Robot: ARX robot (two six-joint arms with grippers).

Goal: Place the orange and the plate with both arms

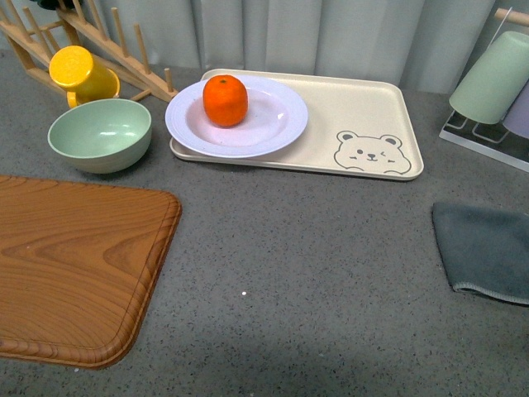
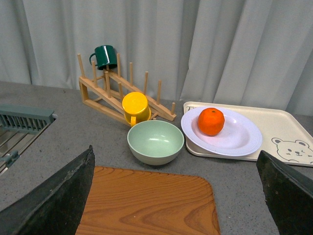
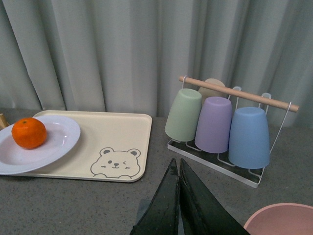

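1. Since neither arm shows in my front view, I'm working off the wrist cams. The orange (image 1: 225, 100) sits in the well of the plate (image 1: 273, 124), upper middle of the frame, and the plate rests on the left end of the bear tray (image 1: 372, 116), overhanging its left edge a bit.

2. Fingers: the left gripper (image 2: 176, 196) is spread wide with nothing between its two dark pads, which sit at the bottom corners of the left wrist picture. The right gripper (image 3: 178, 205) is pressed together, tips touching, empty.

3. My read is that the step in hand is the first reach, since both arms are well back from the tray. I'd send the left arm over the green bowl (image 1: 101, 132) and the wooden board (image 1: 74, 265) for the orange, coming from above so the pads land on opposite sides.

4. The right gripper needs opening first, then I'd pinch the plate's rim on the tray side. Take the orange off first, or it could roll.

5. Orientation: the orange is nearly round, no real long axis. I can't make out which way the stem faces. The plate lies flat, open side up, round too.
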